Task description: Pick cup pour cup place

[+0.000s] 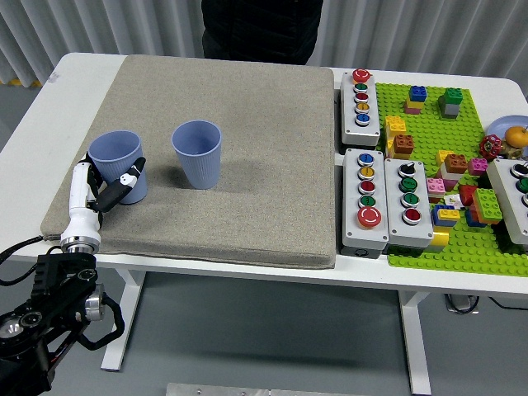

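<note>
Two blue cups stand upright on the grey mat (pixel 247 140). The left cup (pixel 118 161) is at the mat's left side. The second cup (pixel 197 153) stands a little to its right, apart from it. My left hand (pixel 107 188) comes in from the lower left, and its black and white fingers (pixel 128 183) wrap the left cup's lower near side. The cup rests on the mat. The right arm is out of view.
Button boxes (pixel 361 97) (pixel 366 198) (pixel 409 202) stand right of the mat. A green baseplate (pixel 462 124) with several bricks lies at the far right. A person in dark clothing (pixel 252 29) stands at the table's far side.
</note>
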Controlling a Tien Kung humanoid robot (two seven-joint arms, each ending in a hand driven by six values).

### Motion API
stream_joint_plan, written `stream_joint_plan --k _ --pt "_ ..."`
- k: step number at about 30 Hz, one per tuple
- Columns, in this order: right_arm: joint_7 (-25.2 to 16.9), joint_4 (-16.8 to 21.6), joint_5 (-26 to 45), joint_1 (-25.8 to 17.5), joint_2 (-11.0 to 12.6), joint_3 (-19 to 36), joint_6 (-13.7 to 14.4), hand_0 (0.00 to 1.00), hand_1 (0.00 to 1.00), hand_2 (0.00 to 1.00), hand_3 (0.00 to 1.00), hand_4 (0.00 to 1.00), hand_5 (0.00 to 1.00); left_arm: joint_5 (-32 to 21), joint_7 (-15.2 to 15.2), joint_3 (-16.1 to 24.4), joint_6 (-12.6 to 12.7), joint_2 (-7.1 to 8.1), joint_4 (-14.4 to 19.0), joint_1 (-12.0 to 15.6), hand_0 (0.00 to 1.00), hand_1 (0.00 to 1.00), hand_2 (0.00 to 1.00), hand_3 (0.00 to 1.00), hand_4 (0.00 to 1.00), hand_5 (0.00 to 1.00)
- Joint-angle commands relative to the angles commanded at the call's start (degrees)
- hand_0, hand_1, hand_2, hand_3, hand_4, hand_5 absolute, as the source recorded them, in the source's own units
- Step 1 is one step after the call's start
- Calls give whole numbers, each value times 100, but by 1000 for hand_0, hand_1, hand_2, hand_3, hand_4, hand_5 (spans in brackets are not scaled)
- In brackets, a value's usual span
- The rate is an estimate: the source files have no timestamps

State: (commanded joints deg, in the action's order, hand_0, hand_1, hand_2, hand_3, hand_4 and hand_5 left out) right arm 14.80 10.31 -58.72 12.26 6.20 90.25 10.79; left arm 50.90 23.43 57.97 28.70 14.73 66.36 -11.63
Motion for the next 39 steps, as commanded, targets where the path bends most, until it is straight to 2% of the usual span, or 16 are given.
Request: stream_joint_plan --k 4,5,10,11,28,39 --pt "0 0 -2 -1 1 0 -3 712 653 626 591 2 106 119 -70 43 -86 15 40 43 692 702 789 782 920 406" --pt "-1 0 -2 -4 2 1 -3 712 653 626 591 2 105 214 -119 66 -121 33 68 71 725 732 833 843 946 440" --pt "-3 0 0 -15 2 3 -5 712 653 626 591 2 105 358 -169 151 -155 43 123 143 725 732 833 843 946 440" --pt "-2 0 -7 -16 2 4 -6 712 653 626 591 2 106 399 -188 167 -162 44 131 158 730 742 849 870 963 459" --pt "22 0 -104 -42 16 13 -31 712 653 626 590 2 103 831 -324 302 -248 84 450 516 735 757 857 869 984 481" --pt "12 0 -109 -36 23 21 -37 712 653 625 590 2 100 1033 -398 415 -299 92 580 661 754 780 899 895 987 491"
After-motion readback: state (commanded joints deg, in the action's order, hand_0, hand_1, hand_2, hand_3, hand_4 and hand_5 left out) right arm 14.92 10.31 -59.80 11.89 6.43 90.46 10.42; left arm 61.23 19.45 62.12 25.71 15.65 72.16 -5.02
